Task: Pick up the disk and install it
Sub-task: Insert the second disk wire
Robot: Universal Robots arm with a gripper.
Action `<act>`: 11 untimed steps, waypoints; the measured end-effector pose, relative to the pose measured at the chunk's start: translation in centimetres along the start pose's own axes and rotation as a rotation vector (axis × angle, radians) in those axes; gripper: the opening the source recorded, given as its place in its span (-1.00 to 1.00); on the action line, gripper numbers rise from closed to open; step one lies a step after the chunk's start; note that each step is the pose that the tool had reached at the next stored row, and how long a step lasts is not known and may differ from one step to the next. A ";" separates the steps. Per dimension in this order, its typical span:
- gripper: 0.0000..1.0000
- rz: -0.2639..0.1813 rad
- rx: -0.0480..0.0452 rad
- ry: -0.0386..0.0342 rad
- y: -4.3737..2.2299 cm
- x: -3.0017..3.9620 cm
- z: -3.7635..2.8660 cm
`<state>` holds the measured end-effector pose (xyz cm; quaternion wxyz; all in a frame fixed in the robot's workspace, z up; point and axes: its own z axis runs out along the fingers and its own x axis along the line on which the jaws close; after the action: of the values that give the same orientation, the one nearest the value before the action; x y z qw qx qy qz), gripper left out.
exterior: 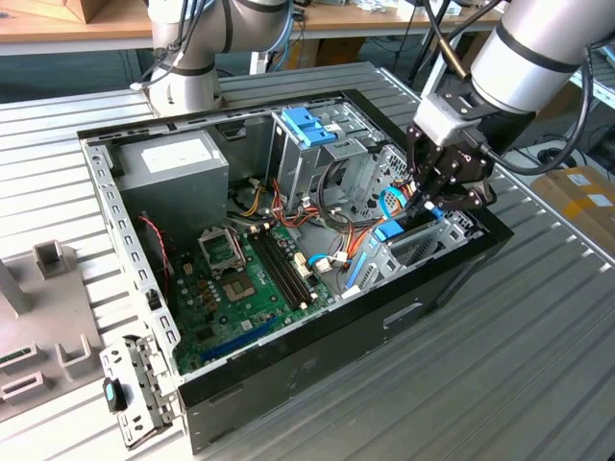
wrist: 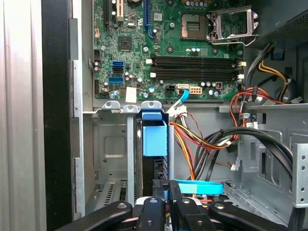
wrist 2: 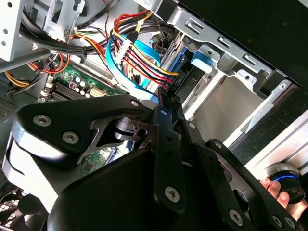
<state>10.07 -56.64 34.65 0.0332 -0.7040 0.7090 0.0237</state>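
The disk [exterior: 392, 230] stands on edge in the drive bay at the open computer case's [exterior: 317, 336] corner on the exterior view's right, its blue rail end showing. In both wrist views it is a dark slab [wrist: 148, 166] with a blue rail [wrist 2: 202, 61], seated between the bay's metal walls. My gripper [exterior: 430, 204] hangs just above it with its fingers shut together. Their tips [wrist 2: 163, 98] sit at the disk's cable-side end, close to the blue data cable [wrist: 197, 186]. I cannot tell whether the tips touch the disk.
Inside the case are the green motherboard [exterior: 240, 288], a grey power-supply box [exterior: 173, 163], a metal drive cage with a blue handle [exterior: 307, 125] and loose coloured cables [wrist: 192, 144]. A second arm's base [exterior: 187, 58] stands behind. A person's fingers [wrist 2: 276, 190] are near the case.
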 end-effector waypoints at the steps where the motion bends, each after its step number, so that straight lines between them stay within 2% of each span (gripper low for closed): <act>1: -0.67 0.000 0.0000 0.0000 0.00 0.00 0.03; 11: -0.67 -0.007 -0.0005 0.0000 -0.01 0.12 0.19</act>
<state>10.08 -56.74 34.45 0.0331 -0.7065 0.7066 0.0238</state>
